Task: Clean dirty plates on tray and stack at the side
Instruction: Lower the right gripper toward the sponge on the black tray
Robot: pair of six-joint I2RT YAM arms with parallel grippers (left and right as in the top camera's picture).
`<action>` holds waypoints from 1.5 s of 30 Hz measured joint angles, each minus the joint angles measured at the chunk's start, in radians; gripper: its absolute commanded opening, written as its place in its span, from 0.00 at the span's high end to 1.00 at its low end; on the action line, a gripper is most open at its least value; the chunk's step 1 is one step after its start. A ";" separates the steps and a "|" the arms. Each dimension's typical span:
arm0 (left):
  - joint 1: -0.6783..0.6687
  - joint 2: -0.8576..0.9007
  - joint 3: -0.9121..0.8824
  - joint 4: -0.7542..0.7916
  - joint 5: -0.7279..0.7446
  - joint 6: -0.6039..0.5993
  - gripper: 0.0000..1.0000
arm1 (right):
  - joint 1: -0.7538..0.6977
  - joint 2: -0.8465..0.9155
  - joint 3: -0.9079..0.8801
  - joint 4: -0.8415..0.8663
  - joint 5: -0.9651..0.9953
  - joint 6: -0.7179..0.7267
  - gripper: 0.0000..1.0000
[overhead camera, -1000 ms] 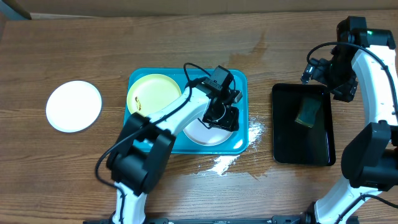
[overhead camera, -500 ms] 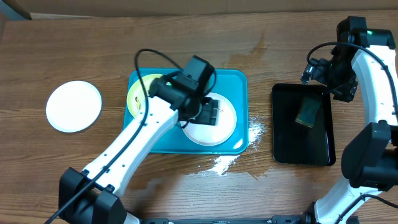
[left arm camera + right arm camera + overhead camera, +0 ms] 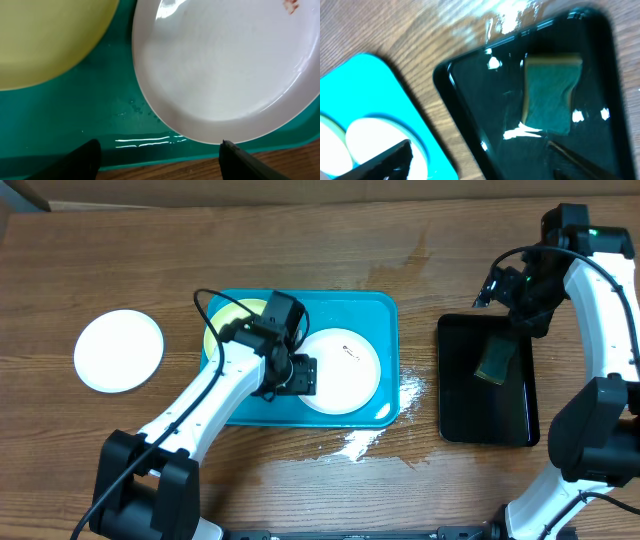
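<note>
Plates: pale yellow-green plate (image 3: 232, 320) and smeared white plate (image 3: 345, 370) lie side by side in the turquoise tray (image 3: 385, 310). A second white plate (image 3: 119, 350) sits alone on the table, well to the left.

Change: left gripper (image 3: 303, 376) has drawn back from over the smeared plate's middle to its left rim. Wrist view shows the fingers apart, nothing between them, hovering above the rim and the wet tray floor. A small reddish smear (image 3: 290, 5) remains on the plate.

Right gripper (image 3: 515, 305) has tipped slightly toward the black tray (image 3: 455, 420). Fingers are a little narrower than before but apart and empty. Sponge (image 3: 550, 95) lies loose below it.

Reading: no plate is held and the sponge is untouched, so the smeared plate likely needs wiping before it joins the one at the side.
</note>
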 measured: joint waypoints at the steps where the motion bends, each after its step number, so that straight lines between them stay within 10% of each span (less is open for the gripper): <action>1: -0.002 0.000 -0.023 0.024 0.003 -0.003 0.24 | 0.008 0.000 0.000 -0.014 0.001 -0.003 0.24; 33: -0.011 0.003 -0.249 0.381 -0.007 -0.254 0.88 | 0.153 0.000 -0.214 0.179 0.241 -0.026 0.21; 45: -0.013 0.003 -0.239 0.383 -0.083 0.027 0.87 | 0.119 0.000 -0.214 0.156 0.341 -0.045 0.14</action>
